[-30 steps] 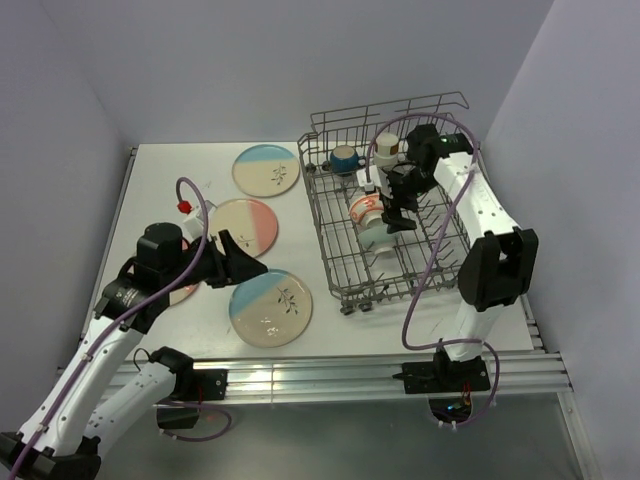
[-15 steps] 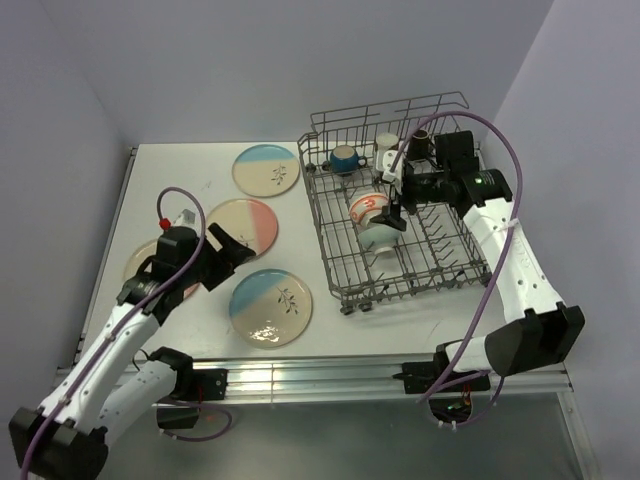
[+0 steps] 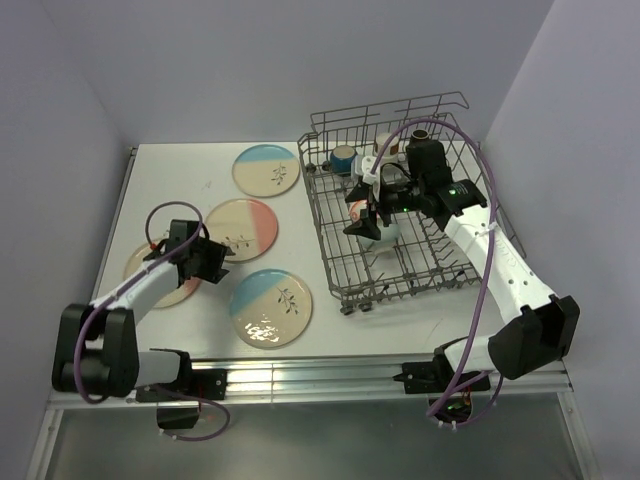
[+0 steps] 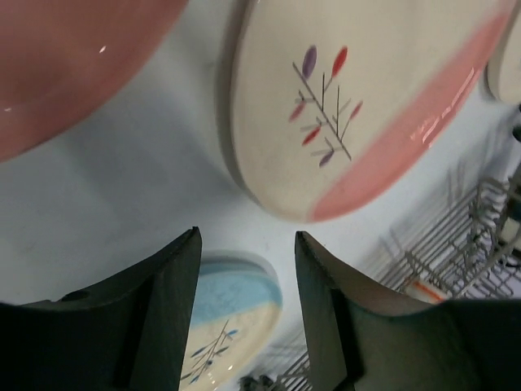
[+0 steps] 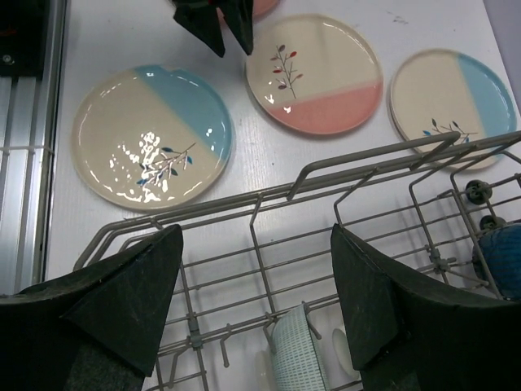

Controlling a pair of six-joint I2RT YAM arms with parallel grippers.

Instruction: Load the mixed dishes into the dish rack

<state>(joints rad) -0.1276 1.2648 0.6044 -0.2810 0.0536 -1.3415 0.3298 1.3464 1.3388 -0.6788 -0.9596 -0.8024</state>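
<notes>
From above, we see the dish rack (image 3: 392, 215) on the right half of the table (image 3: 180, 180). The right claw (image 3: 360, 215) is above the rack at its left-hand rows, right above the teal bowl (image 3: 388, 232). The dark-blue mug (image 3: 344, 157) stands in the rack's far left corner, apart from that claw. All 4 plates lie flat to the left of the rack: a far blue plate (image 3: 266, 169), a middle pink plate (image 3: 243, 228), a near blue plate (image 3: 270, 307) and a leftmost pink plate (image 3: 150, 278). The left claw (image 3: 212, 265) is over the leftmost one's edge, well away from the rack.

In the left wrist view, the left claw (image 4: 244, 244) is spread, with nothing held. The near blue plate (image 4: 232, 326) shows in the gap and the middle pink plate (image 4: 350, 106) lies beyond the tips. We cannot tell whether the claw touches any plate.

In the right wrist view, the right claw (image 5: 256, 236) stands wide and empty over the rack's left wall (image 5: 269, 195). The teal bowl (image 5: 297, 350) is below the gap and the mug (image 5: 501, 257) is off to 1 side.
</notes>
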